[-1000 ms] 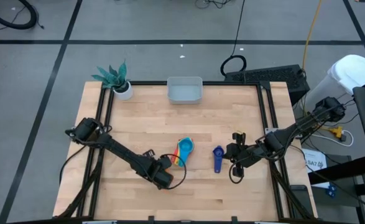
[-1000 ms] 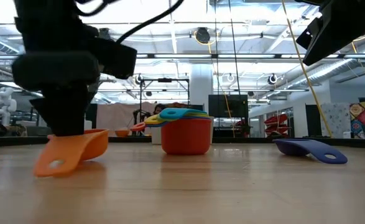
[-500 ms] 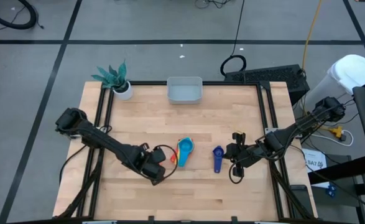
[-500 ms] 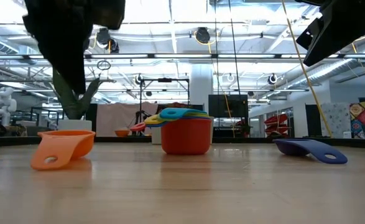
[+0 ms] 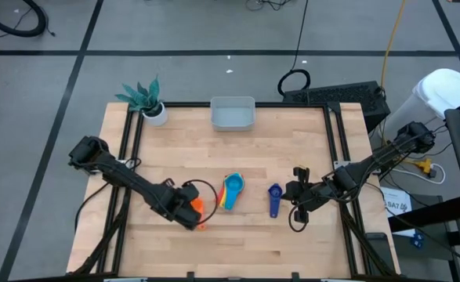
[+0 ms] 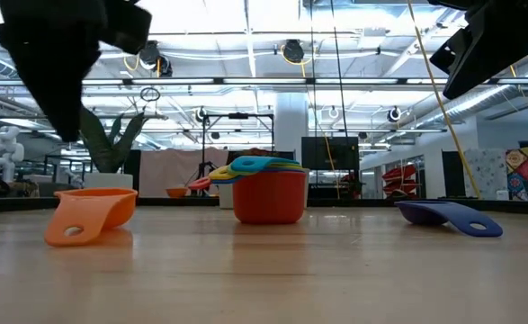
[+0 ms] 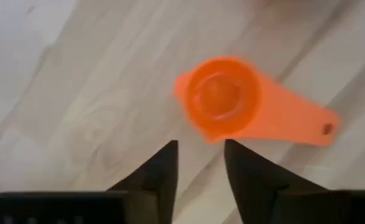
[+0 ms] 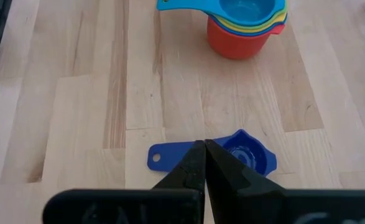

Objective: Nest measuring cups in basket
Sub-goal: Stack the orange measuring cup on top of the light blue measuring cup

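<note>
The left pincer point(image 7: 199, 163) hangs slightly parted and empty above the small orange plastic measuring cup point(image 7: 222, 98), which lies on the pale wooden surface point(image 5: 167, 149). The right pincer point(image 8: 204, 163) is closed, empty, over the dark blue plastic cup point(image 8: 247, 154). Only the high view shows the pale grey-blue basket point(image 5: 233, 114) whole, at the far edge.

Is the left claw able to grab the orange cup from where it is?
Probably yes. The left claw hangs just above the orange cup, which sits alone on the table, and nothing lies between them.
</note>
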